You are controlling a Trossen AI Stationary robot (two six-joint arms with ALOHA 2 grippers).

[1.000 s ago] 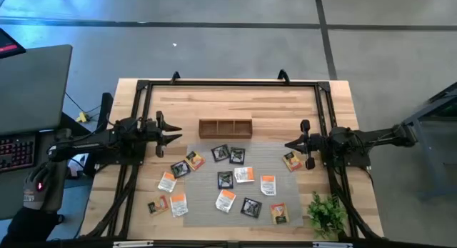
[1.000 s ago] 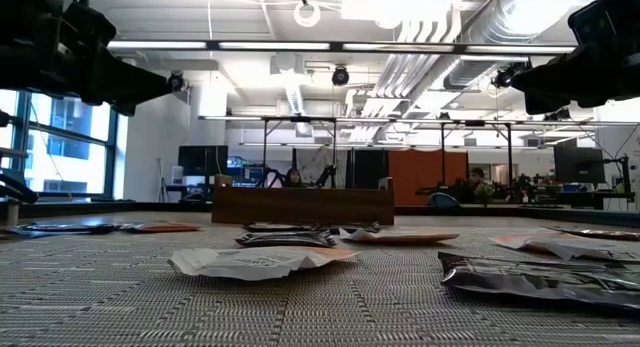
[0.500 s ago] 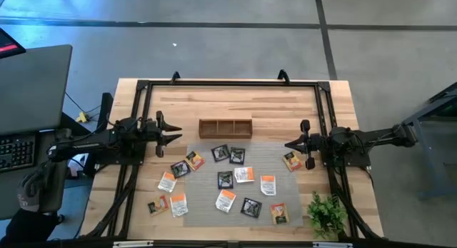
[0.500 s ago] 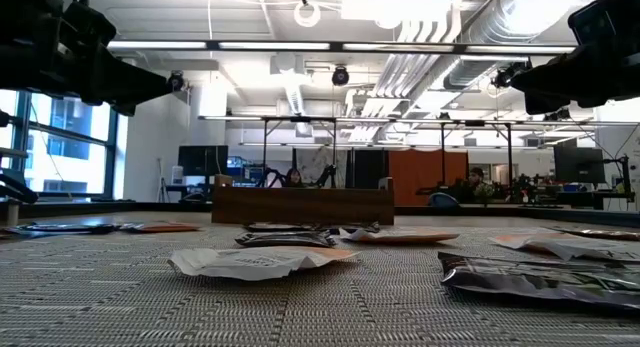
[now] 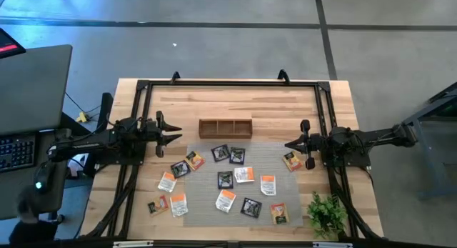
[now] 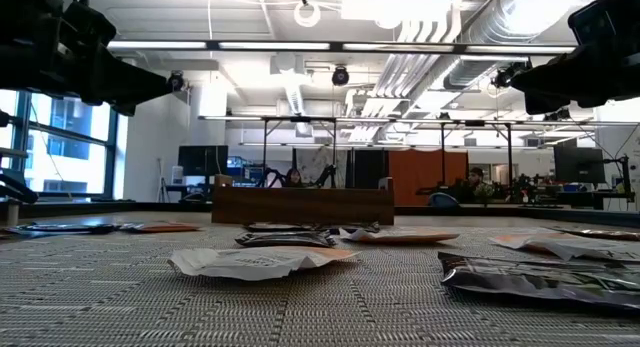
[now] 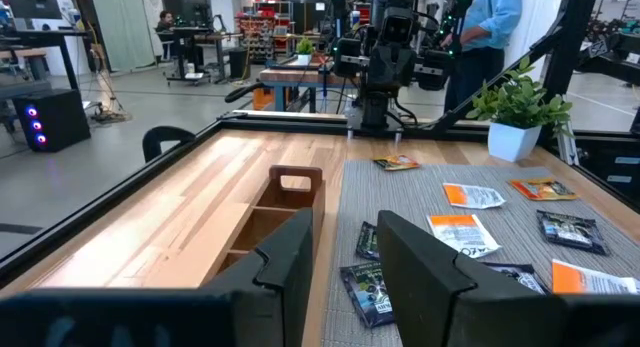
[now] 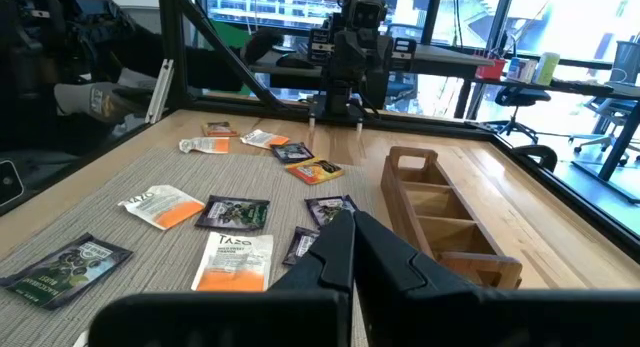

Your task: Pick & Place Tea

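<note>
Both grippers hang idle — the left gripper (image 5: pixel 173 134) sits at centre left of the high view with its fingers parted and nothing between them, and the right gripper (image 5: pixel 293 144) sits at centre right with its fingers pressed together on nothing. Neither arm has shifted over the last second; the only change is at the lower left edge of the high view, where a person's hand that reached in beside the keyboard (image 5: pixel 16 149) is drawing back. That reads as the scene being handed over to the robot, with the sorting not yet begun. The tea sachets (image 5: pixel 226 200) lie scattered flat over the grey mat (image 5: pixel 264 154) in the lower middle of the high view, a few spilling onto bare wood at lower left, one yellow-brown sachet (image 5: pixel 291 161) just below the right gripper. The wooden box (image 5: pixel 225 128), above the mat at centre, shows all three compartments empty — every sachet remains to be placed.
</note>
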